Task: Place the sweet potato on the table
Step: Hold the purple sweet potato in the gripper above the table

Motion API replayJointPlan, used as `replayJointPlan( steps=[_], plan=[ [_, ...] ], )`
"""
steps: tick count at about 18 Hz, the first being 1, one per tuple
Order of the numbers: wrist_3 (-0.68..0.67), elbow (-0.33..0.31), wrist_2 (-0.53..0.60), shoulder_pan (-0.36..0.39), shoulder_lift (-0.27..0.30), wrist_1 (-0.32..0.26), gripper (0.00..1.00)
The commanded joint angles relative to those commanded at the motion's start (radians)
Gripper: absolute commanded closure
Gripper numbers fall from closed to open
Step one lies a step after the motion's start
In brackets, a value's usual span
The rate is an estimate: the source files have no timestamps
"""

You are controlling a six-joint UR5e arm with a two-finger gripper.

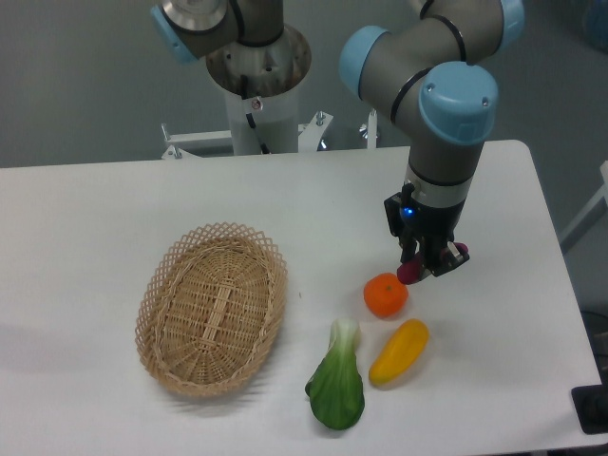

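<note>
My gripper (432, 266) is shut on the sweet potato (412, 274), a small reddish-purple tuber. Its ends stick out left and right of the fingers (426, 258); the middle is hidden by them. It shows against the white table (114, 209), just right of and behind the orange (386, 295). I cannot tell if it touches the tabletop.
An oval wicker basket (212, 306) lies at the left centre, with nothing in it. A bok choy (337, 382) and a yellow pepper (400, 351) lie in front of the orange near the table's front edge. The arm's base (258, 76) stands behind the table.
</note>
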Motion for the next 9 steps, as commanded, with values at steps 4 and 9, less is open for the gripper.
replayJointPlan(
  steps=[4,9],
  plan=[
    [-0.014,-0.006,0.009,-0.009,0.0,0.028,0.63],
    [-0.043,-0.021,0.008,-0.012,-0.018,0.081,0.63]
  ],
)
